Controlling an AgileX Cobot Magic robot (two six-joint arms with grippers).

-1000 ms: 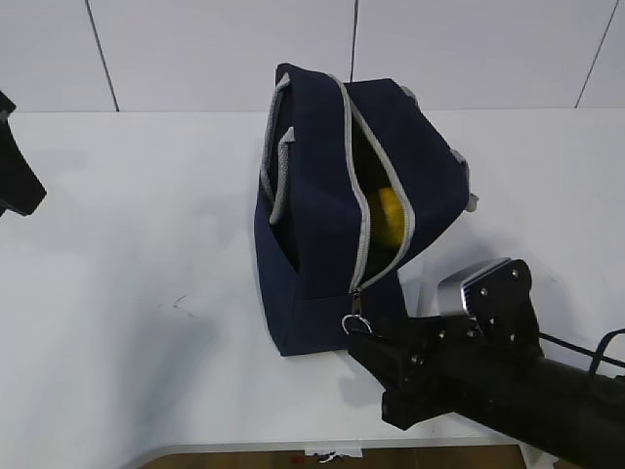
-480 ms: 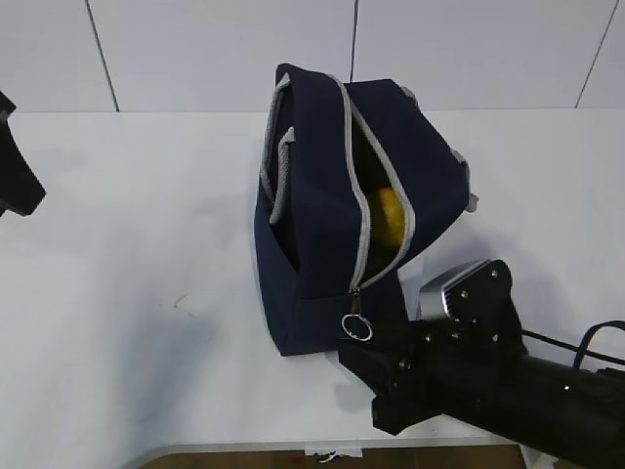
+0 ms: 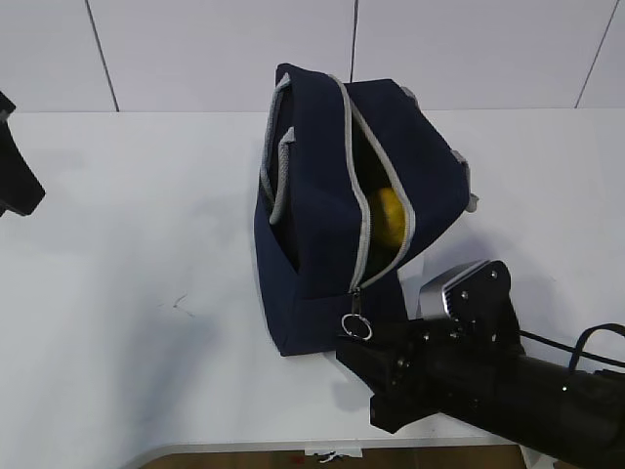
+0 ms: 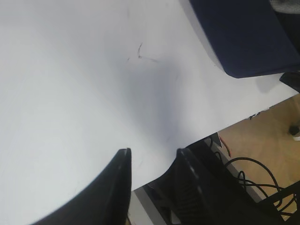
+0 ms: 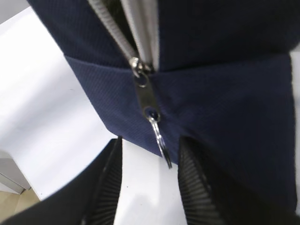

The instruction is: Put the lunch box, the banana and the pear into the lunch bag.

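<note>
The navy lunch bag (image 3: 322, 215) stands in the middle of the white table (image 3: 127, 264), its grey zipper open along the top. A yellow fruit (image 3: 389, 217) shows inside the opening; I cannot tell whether it is the pear or the banana. The lunch box is hidden. The metal ring pull (image 3: 356, 325) hangs at the bag's near end. My right gripper (image 5: 151, 157) is open with the ring pull (image 5: 161, 140) between its fingers, which do not touch it. My left gripper (image 4: 152, 157) is open and empty above the table's front edge, far left of the bag (image 4: 243, 37).
The table's front edge (image 4: 206, 136) runs under the left gripper, with cables and floor beyond it. A small scratch mark (image 3: 179, 305) lies on the table left of the bag. A panelled wall stands behind the table.
My right gripper has moved left and closer to the bag's near end, so the ring pull now sits between its open fingers. The bag and left arm have not moved.
</note>
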